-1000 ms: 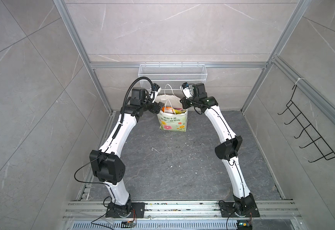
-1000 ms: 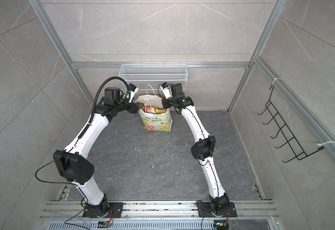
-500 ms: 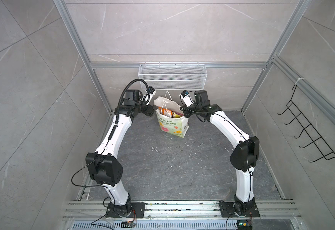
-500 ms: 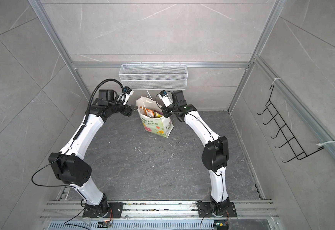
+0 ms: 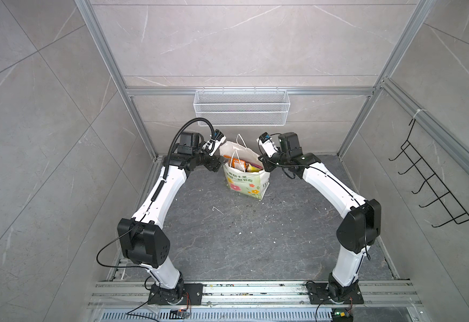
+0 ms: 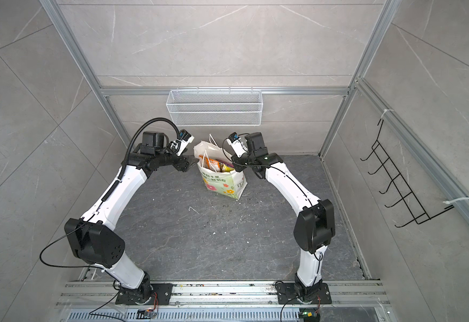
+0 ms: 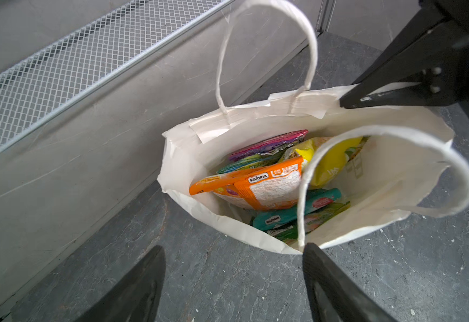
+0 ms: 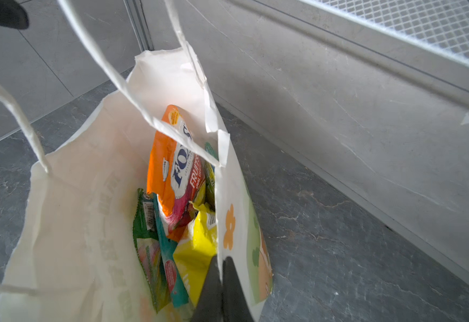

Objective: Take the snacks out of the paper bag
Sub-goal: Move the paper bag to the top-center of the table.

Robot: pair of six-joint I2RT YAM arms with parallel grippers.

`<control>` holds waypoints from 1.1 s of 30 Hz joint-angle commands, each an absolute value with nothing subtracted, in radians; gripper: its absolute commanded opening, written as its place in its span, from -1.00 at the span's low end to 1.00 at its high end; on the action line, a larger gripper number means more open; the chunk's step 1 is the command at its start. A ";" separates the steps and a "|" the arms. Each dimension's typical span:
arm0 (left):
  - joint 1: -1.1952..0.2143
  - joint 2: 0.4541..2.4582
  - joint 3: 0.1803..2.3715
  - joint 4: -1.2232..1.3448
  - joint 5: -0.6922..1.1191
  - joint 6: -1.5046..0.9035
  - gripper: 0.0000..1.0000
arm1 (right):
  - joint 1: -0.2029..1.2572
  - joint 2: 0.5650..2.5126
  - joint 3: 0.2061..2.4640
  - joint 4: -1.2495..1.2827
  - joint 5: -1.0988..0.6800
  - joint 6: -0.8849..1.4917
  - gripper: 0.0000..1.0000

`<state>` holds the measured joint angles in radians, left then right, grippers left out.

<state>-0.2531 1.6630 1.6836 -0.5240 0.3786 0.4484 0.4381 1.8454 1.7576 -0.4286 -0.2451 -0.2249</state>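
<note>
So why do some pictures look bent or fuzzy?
In both top views the wide lens splays the frame posts outward, under soft, even light; in the left wrist view the left pincer is blurred, the orange packet sharp; in the right wrist view the right pincer, shut on the paper bag, is blurred, the bag's white inside washed out.

Walls [image 5: 241, 41] on 3 sides: big grey marble-look tiles, thin white veins, dark grout lines. Floor [image 5: 241, 237]: dark grey stone-look slab, scuffed, w/ small white specks & crumbs. Alu frame posts [image 5: 110, 69] run up the back corners; horiz. alu rail [image 5: 158, 91] crosses the back wall. White wire-mesh basket [image 5: 241, 111] hangs off that rail, approx. centre, above the floor. Black wire hook rack [image 5: 437, 192] on the right-hand wall. Alu track [image 5: 255, 291] along the front edge. Light soft & even, slight sheen on tiles.
</note>
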 commanded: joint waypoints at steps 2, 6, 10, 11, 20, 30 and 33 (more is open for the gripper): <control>-0.274 1.596 1.677 -0.522 0.429 0.496 0.59 | 0.442 1.702 1.674 -0.368 -0.309 -0.283 -1.00; -0.291 1.588 1.673 -0.522 0.423 0.510 0.59 | 0.442 1.628 1.595 -0.364 -0.293 -0.306 -1.00; -0.303 1.601 1.687 -0.528 0.426 0.533 0.59 | 0.439 1.586 1.542 -0.361 -0.263 -0.325 -1.00; -0.306 1.608 1.693 -0.534 0.429 0.545 0.59 | 0.436 1.579 1.532 -0.362 -0.262 -0.328 -1.00; -0.307 1.793 1.875 -0.620 0.475 0.727 0.62 | 0.368 1.597 1.540 -0.314 -0.281 -0.282 -1.00; -0.311 2.077 2.236 -0.751 0.602 0.817 0.63 | 0.361 1.657 1.597 -0.327 -0.312 -0.269 -1.00; -0.334 2.083 2.247 -0.775 0.618 0.843 0.62 | 0.362 1.665 1.604 -0.331 -0.295 -0.262 -1.00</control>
<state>-0.3145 2.0949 2.1963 -0.7086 0.5430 0.7856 0.3595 1.6630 1.5459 -0.3916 -0.2810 -0.2848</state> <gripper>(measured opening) 0.812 0.046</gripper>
